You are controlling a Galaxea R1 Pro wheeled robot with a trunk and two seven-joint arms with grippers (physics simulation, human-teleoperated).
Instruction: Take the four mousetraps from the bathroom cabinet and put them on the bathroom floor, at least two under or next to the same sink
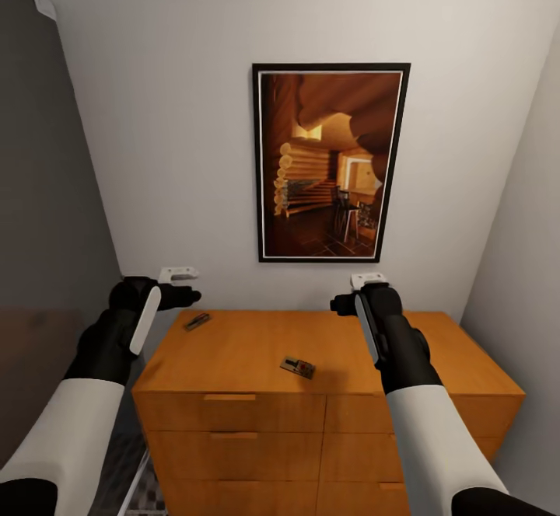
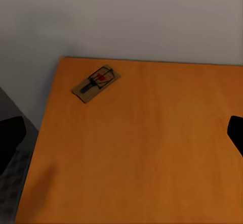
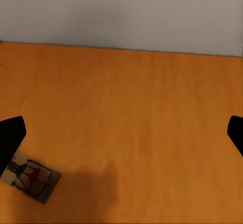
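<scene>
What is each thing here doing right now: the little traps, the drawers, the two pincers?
Left mousetrap: lying flat on the cabinet top near its back left corner, untouched.
Middle mousetrap: lying flat on the cabinet top, towards the front, untouched.
Cabinet: drawers all shut.
Left pincer: open, empty, held above the cabinet top.
Right pincer: open, empty, held above the cabinet top.
Framed picture: hanging upright on the wall.

Two mousetraps [image 1: 298,367] atop cabinet [image 1: 249,423]

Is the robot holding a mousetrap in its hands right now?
No, nothing is held. The left gripper and right gripper hover open above the cabinet, and two mousetraps lie on its top.
</scene>
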